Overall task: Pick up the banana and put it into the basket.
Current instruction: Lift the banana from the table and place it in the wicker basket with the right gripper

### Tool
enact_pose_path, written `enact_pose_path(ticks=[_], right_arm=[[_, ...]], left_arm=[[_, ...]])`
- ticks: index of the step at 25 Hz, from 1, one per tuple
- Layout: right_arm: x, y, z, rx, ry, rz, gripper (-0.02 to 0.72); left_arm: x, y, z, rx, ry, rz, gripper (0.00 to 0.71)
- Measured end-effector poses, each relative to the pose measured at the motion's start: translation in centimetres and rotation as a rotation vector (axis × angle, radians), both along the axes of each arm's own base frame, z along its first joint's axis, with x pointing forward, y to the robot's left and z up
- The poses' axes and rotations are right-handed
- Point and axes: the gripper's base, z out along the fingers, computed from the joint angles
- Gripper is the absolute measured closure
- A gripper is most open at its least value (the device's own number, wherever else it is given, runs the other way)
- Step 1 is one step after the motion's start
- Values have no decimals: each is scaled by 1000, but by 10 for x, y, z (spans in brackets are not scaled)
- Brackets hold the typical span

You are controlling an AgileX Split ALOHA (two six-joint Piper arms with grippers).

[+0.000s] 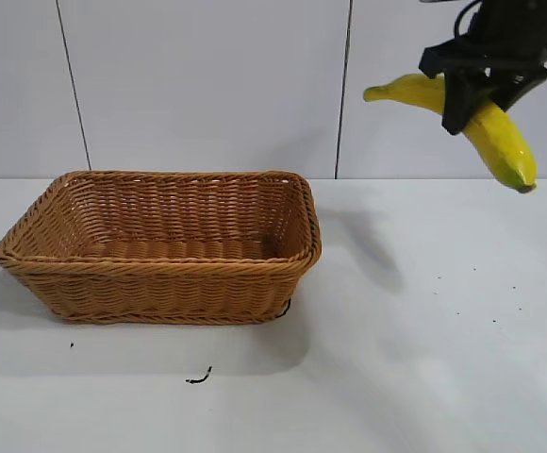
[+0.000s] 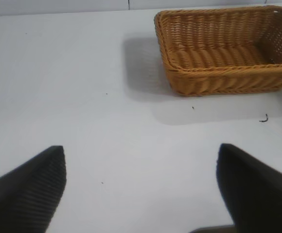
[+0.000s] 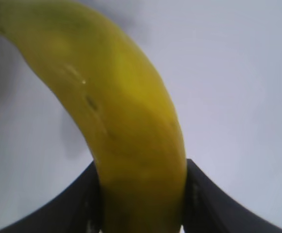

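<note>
The yellow banana (image 1: 496, 140) hangs high above the white table at the far right, its stem end pointing toward the basket side and its greenish tip drooping. My right gripper (image 1: 476, 94) is shut on the banana's middle; in the right wrist view the banana (image 3: 126, 131) fills the space between the black fingers (image 3: 206, 199). The tan wicker basket (image 1: 28, 255) stands on the table at the left, with nothing visible inside. In the left wrist view the basket (image 2: 219, 77) lies well beyond my left gripper (image 2: 141, 187), which is open over bare table.
A small dark scrap (image 1: 198, 378) lies on the white table (image 1: 424, 359) in front of the basket. A panelled white wall (image 1: 207, 85) closes the back. The banana's shadow falls on the table to the right of the basket.
</note>
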Motion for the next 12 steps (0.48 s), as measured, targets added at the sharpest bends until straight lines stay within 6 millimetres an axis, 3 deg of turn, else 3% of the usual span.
enact_pose_path(ticks=[6, 12], right_arm=[[-16, 84, -2, -35, -165, 294, 414], [-35, 149, -16, -98, -332, 544, 414]], left_arm=[[0, 0, 0, 0, 0, 0, 75], [0, 0, 0, 0, 0, 0, 75]])
